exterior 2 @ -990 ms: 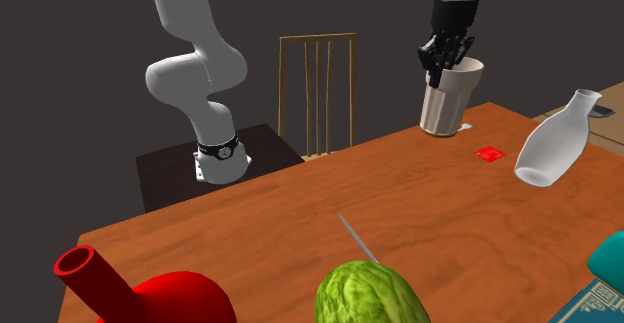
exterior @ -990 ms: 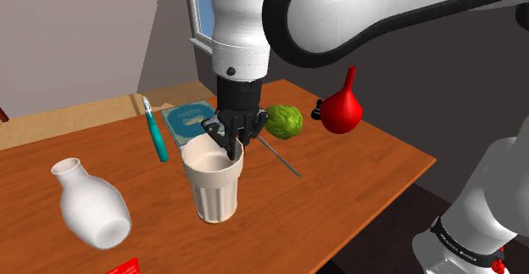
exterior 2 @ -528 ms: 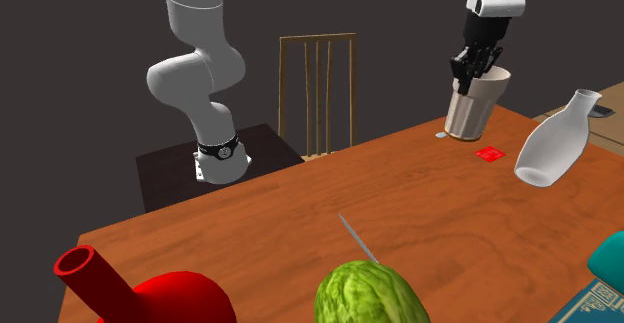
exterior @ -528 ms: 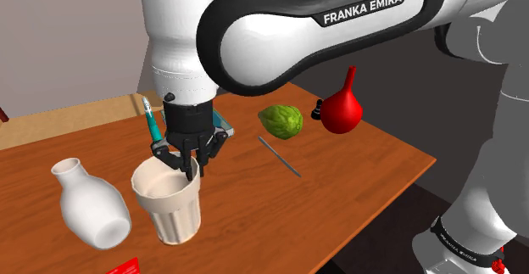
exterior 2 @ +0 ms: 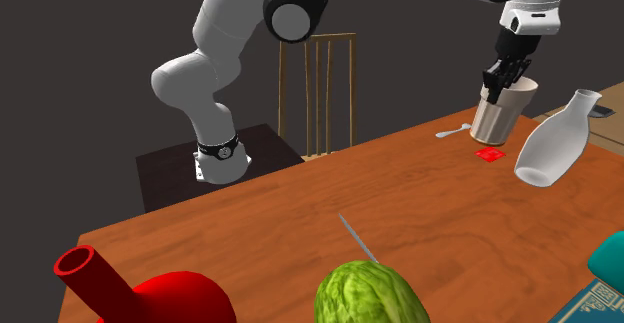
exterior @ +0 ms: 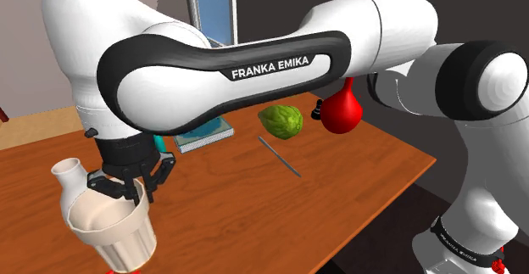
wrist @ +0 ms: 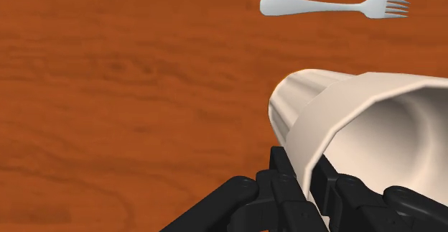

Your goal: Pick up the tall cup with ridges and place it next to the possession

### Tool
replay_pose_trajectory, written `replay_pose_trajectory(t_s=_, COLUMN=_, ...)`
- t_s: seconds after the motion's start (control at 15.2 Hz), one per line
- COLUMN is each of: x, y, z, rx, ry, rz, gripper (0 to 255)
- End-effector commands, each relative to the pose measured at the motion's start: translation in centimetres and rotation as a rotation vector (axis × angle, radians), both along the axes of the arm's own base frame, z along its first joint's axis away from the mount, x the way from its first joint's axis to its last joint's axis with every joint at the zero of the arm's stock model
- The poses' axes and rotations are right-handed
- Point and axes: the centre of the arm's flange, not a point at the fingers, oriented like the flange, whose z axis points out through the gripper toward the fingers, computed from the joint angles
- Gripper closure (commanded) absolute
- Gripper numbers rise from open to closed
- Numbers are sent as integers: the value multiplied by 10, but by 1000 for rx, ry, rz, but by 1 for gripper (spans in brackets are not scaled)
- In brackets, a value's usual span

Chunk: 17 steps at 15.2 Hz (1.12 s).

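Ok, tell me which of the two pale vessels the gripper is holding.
The ridged cream cup: the gripper pinches its rim, with one finger inside. The white narrow-necked vase beside it is free of the fingers.

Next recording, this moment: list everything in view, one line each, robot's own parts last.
Tall cream ridged cup: one, cream, tilted, in the tool.
White narrow-necked bottle: one, white, beside the cup.
Small red flat square: one, red, by the cup.
Pale fork: one, whitish, near the cup.
Green bumpy fruit: one, green, beside the red bulb.
Red bulb with tube neck: one, red, table's edge.
Thin grey rod: one, grey, by the fruit.
Blue book: one, blue, past the arm.
Teal item: one, teal, cut off beside the book.
Brown wooden table: one, brown, bearing all these.
Wooden slatted chair: one, brown, behind the table.
White arm: one, white, dark joints, over the table.
Black two-finger tool: one, black, clasping the cup's rim.
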Motion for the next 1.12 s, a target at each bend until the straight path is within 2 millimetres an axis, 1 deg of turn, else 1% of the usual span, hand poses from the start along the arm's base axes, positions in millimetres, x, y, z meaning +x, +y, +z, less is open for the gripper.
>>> replay_pose_trajectory(t_s=0.0, x=7, y=8, z=-9, rx=-2, ry=-1, rz=-2, gripper=255)
replay_pose_trajectory(t_s=0.66, x=7, y=8, z=-63, rx=-2, ry=-1, rz=-2, gripper=255)
replay_pose_trajectory(t_s=1.06, x=7, y=8, z=-63, rx=-2, ry=-1, rz=-2, gripper=255)
